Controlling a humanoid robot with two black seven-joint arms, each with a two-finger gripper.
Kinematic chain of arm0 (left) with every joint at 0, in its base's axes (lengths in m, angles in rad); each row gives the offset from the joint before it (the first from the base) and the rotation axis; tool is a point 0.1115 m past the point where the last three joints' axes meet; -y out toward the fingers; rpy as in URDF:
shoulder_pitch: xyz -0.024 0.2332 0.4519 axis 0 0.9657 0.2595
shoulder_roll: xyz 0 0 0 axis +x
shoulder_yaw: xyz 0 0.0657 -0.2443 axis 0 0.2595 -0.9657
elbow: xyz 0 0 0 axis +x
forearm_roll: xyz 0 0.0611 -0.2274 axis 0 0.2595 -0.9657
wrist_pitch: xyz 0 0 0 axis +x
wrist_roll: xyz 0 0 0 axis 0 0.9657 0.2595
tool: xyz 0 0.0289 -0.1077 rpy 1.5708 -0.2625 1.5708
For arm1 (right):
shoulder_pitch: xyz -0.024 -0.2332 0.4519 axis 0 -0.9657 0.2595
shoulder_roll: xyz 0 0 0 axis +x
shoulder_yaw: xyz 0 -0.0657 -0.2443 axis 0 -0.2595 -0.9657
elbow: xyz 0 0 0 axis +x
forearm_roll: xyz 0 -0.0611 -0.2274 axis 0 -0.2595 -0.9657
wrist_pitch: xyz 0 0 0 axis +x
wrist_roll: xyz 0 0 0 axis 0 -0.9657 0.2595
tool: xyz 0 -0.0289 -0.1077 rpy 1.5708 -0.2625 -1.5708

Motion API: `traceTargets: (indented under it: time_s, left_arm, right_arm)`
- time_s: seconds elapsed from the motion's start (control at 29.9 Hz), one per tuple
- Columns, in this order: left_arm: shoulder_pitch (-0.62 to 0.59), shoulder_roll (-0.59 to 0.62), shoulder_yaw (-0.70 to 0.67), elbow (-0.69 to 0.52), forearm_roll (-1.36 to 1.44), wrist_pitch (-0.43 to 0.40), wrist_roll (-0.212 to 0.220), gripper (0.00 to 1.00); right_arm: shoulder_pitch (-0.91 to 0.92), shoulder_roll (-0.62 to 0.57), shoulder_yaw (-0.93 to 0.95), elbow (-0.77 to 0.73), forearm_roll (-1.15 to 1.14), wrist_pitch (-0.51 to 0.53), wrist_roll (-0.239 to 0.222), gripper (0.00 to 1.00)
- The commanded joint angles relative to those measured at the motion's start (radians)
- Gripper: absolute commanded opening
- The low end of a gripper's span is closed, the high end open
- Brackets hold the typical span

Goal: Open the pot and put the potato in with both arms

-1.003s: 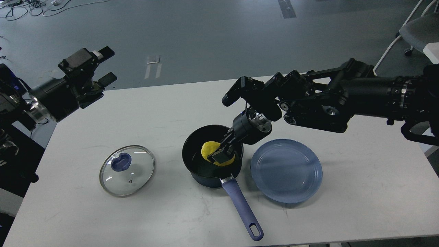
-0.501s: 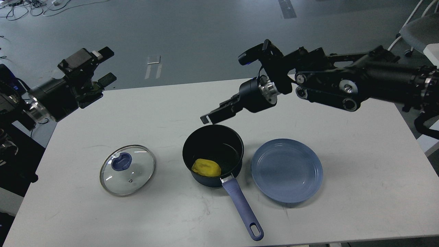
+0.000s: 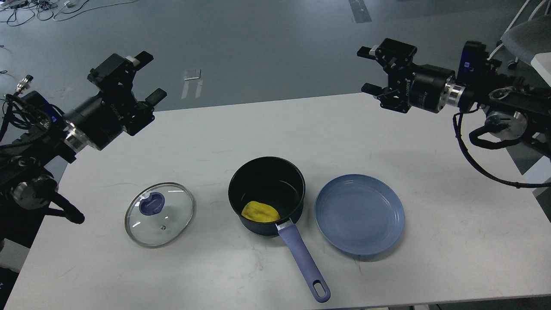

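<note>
The potato (image 3: 259, 212) lies inside the pot (image 3: 267, 196), low between both arms; the lid (image 3: 159, 214) rests on the table (image 3: 452, 241) below the left pincer (image 3: 148, 77). Both it and the right pincer (image 3: 369, 71) hang spread and empty, clear of the finished work.

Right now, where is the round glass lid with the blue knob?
In the head view, the round glass lid with the blue knob lies flat on the white table, left of the dark pot, below the left gripper.
</note>
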Motion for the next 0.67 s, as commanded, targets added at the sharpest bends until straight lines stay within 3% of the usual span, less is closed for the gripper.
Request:
traceTargets:
  time_s: [0.0, 0.3, 0.64]
  left_arm:
    - [0.034, -0.039, -0.003, 0.026, -0.048, -0.068, 0.0, 0.98]
    - [0.072, -0.133, -0.01, 0.179, -0.201, -0.184, 0.0, 0.98]
    - [0.117, -0.182, -0.071, 0.218, -0.221, -0.184, 0.0, 0.98]
  right_arm:
    - [-0.106, -0.045, 0.049, 0.054, 0.138, 0.042, 0.0, 1.0]
    - [-0.331, -0.043, 0.218, 0.045, 0.148, 0.042, 0.0, 1.0]
    - [-0.361, -0.022, 0.224, 0.045, 0.146, 0.042, 0.0, 1.0]
